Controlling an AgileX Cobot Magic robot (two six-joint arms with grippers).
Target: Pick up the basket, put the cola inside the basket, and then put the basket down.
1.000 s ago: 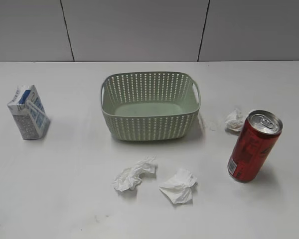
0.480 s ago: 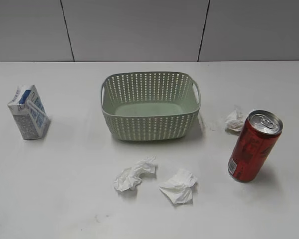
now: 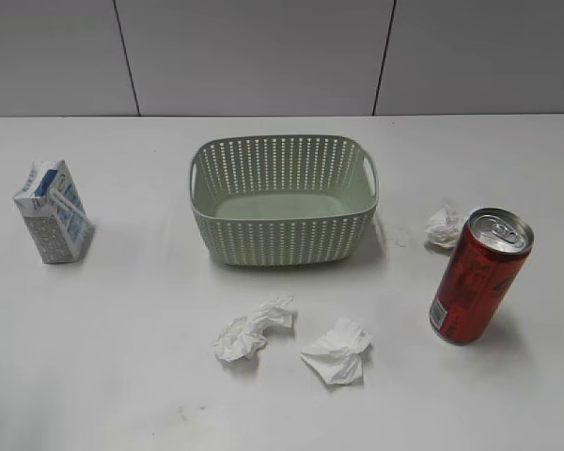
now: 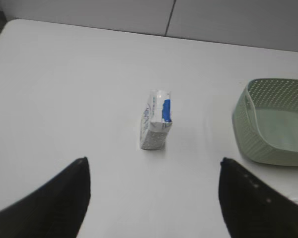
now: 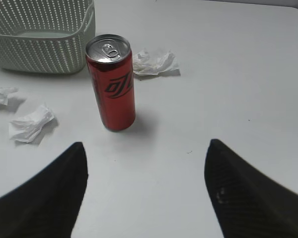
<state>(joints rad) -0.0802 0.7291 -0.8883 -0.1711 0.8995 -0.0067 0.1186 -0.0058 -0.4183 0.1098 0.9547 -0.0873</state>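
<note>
1. The basket (image 3: 283, 200) is sitting upright on the table (image 3: 122, 357), nothing inside it, bare floor showing.
2. The cola (image 3: 479, 275) is standing upright on the table to the right of the basket and nearer the camera, well apart from it, tab end up, sealed.
3. The carton (image 3: 53, 210), blue and white, is standing well to the left of the basket, top creased.
4. Count: one basket, one cola, one carton, three tissue wads. Two wads (image 3: 253, 330) (image 3: 337, 351) are lying in front of the basket; the third (image 3: 443, 226) is lying to the basket's right, just behind the cola.
5. Exterior view is showing neither gripper. Left wrist view is showing only the carton and the basket's left end.
6. Left gripper (image 4: 154, 198) is hanging with fingers spread wide, holding nothing. Right gripper (image 5: 146, 186) likewise spread and unloaded, cola sitting ahead of the gap, untouched.
</note>
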